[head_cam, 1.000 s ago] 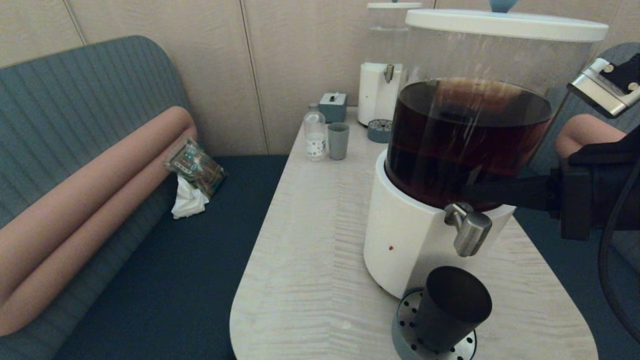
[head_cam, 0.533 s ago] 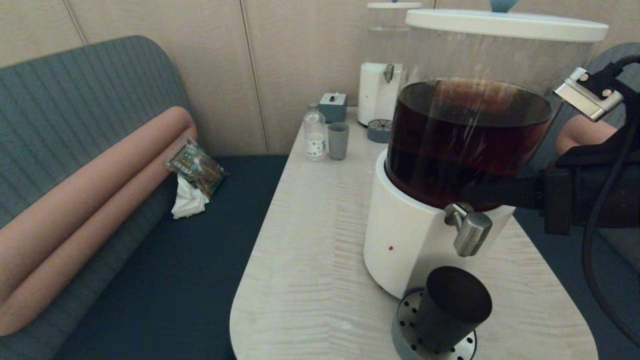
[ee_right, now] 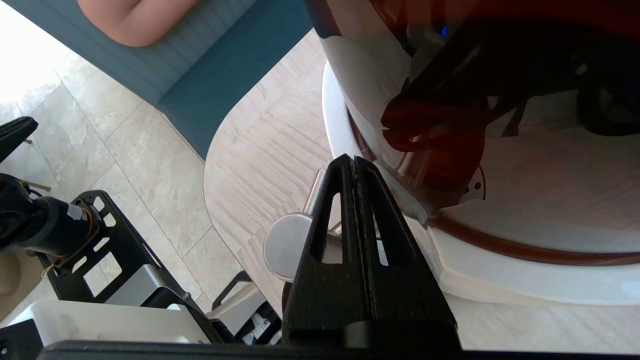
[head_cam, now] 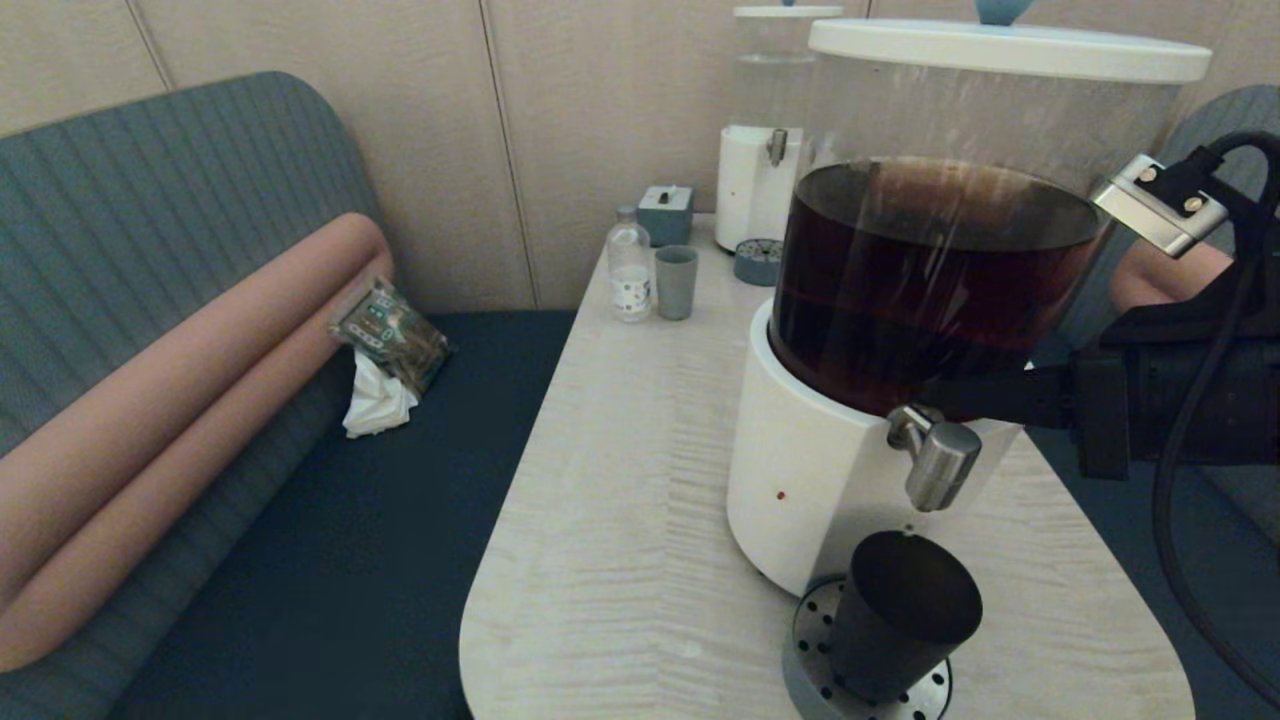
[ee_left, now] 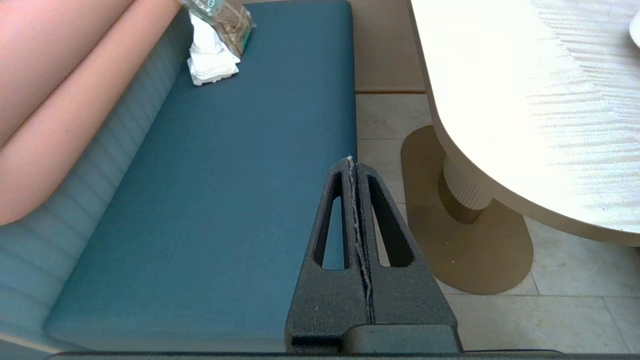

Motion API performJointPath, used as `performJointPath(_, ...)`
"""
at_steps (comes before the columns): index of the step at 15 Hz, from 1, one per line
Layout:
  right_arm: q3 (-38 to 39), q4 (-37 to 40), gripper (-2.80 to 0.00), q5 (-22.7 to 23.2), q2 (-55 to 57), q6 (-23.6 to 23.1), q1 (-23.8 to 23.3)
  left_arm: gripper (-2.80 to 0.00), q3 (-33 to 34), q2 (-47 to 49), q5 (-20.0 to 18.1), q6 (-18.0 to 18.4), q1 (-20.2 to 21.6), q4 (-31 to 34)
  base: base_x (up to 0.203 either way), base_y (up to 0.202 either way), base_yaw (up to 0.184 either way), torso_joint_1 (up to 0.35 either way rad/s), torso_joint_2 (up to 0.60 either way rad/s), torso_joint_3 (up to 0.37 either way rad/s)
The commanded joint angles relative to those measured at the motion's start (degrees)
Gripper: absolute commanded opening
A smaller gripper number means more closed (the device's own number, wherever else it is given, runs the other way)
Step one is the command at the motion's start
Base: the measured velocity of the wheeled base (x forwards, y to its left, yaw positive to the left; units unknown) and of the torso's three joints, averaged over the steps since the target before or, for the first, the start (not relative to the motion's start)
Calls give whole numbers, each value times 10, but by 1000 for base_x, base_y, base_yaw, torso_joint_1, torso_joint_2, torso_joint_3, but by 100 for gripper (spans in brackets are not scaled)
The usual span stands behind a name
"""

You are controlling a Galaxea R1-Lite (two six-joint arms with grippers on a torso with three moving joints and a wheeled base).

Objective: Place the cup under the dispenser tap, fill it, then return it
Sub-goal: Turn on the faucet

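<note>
With the left gripper [ee_left: 356, 165] pressed shut over the bench, one black cup [head_cam: 900, 615] waits on the drip tray [head_cam: 812, 645] at the tabletop's near edge beneath one dispenser tap [head_cam: 935, 455], where the right gripper [ee_right: 354, 165], closed and empty, might slip off the knob.

We see the cup [head_cam: 903, 613] as matt black, smooth-walled, on a perforated metal drip tray [head_cam: 812, 650] at the table's near edge. The dispenser tap [head_cam: 935, 458] looks brushed steel. The table [head_cam: 620, 480] shows pale wood grain. The closed right gripper [ee_right: 355, 162] seems rough black plastic, perhaps printed.
</note>
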Motion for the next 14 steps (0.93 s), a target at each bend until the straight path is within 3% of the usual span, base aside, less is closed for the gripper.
performJointPath(1,1,0,-280,2,5,0,2,-280,0,0,0,0,0,0,0,0,0,0,0,0)
performJointPath(14,1,-1,-280,14,9,1,12,-280,-1,0,0,0,0,0,0,0,0,0,0,0)
